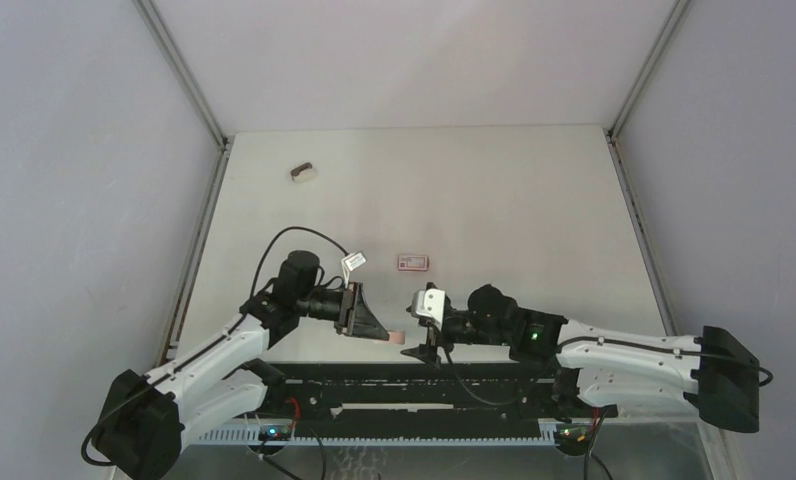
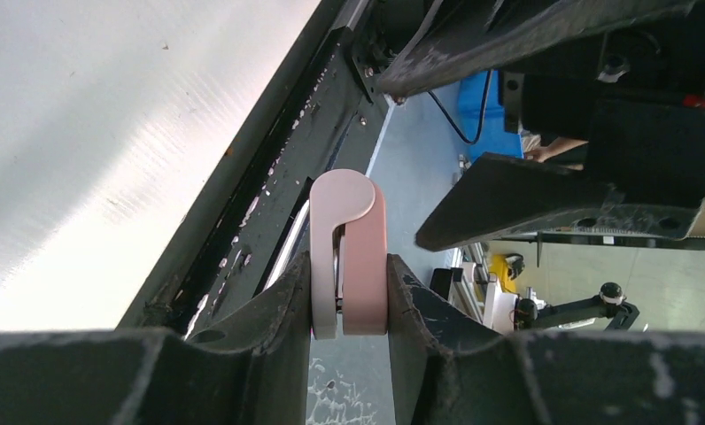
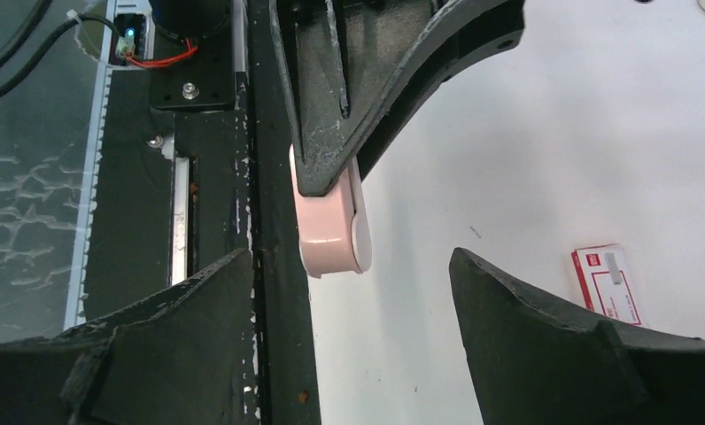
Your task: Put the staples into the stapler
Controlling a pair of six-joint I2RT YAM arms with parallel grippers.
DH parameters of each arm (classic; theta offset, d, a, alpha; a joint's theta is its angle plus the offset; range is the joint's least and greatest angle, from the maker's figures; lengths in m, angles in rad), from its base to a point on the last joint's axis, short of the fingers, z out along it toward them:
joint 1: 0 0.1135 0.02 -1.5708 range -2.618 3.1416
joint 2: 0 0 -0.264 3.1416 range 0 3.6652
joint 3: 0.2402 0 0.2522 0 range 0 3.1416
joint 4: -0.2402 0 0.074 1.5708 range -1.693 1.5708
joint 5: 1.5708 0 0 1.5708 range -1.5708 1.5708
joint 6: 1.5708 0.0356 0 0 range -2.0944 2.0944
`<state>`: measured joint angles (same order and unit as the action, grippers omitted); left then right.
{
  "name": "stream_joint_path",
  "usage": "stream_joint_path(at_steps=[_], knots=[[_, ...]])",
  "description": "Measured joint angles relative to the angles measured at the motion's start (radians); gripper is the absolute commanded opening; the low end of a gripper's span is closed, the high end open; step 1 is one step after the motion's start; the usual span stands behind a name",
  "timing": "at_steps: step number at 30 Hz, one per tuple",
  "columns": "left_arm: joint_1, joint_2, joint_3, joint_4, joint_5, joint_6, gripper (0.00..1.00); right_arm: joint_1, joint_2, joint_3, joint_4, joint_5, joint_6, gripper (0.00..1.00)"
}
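My left gripper [image 1: 387,334] [image 2: 349,270] is shut on the small pink-and-white stapler [image 1: 398,338] [image 2: 350,232], pinching its two flat sides and holding it above the table's near edge. In the right wrist view the left gripper's black fingers [image 3: 375,97] come down from the top, with the stapler's rounded end [image 3: 331,232] sticking out below them. My right gripper [image 1: 421,347] [image 3: 349,258] stands open right in front of that end, touching nothing. The white box with a red label [image 1: 412,262] [image 3: 608,282] lies on the table behind. No staples show.
The black mounting rail [image 1: 414,385] [image 3: 274,310] runs along the near edge under both grippers. A small grey-and-white object [image 1: 303,172] lies at the far left of the white table [image 1: 514,200], too small to make out. Grey walls close in both sides.
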<state>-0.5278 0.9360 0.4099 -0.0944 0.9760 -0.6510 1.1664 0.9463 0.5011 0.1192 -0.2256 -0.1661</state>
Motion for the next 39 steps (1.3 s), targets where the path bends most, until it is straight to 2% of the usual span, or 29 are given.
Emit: stream_joint_path(at_steps=[8,14,16,18,19,21,23,26,28,32,39], knots=[[0.0,-0.003,0.0,-0.006,0.005,0.007,0.09,0.048,0.148,0.006,0.08,0.02,-0.054,0.59],[0.0,-0.003,0.0,-0.005,0.005,0.006,0.09,0.08,0.198,0.02,0.132,0.038,-0.068,0.45],[0.0,-0.005,0.0,-0.005,0.005,0.006,0.09,0.088,0.218,0.026,0.155,0.04,-0.071,0.36],[0.0,-0.014,0.0,-0.006,0.005,-0.001,0.12,0.092,0.239,0.032,0.177,0.052,-0.077,0.21],[-0.002,-0.02,-0.001,-0.003,-0.001,-0.013,0.14,0.092,0.246,0.036,0.183,0.061,-0.079,0.17],[-0.001,-0.024,-0.003,-0.001,-0.004,-0.029,0.24,0.092,0.247,0.038,0.185,0.068,-0.088,0.01],[0.0,-0.027,-0.003,0.003,-0.013,-0.05,0.4,0.092,0.246,0.043,0.176,0.076,-0.091,0.0],[0.0,-0.029,-0.004,0.025,-0.032,-0.077,0.72,0.09,0.236,0.045,0.164,0.09,-0.085,0.0],[-0.001,-0.035,-0.004,0.076,-0.046,-0.1,0.83,0.088,0.228,0.048,0.146,0.089,-0.073,0.0],[0.007,-0.068,-0.004,0.146,-0.114,-0.121,0.92,0.061,0.209,0.048,0.095,0.082,-0.047,0.0],[0.101,-0.155,-0.06,0.234,-0.312,-0.123,0.9,-0.019,0.164,0.024,0.029,0.086,-0.006,0.0]])
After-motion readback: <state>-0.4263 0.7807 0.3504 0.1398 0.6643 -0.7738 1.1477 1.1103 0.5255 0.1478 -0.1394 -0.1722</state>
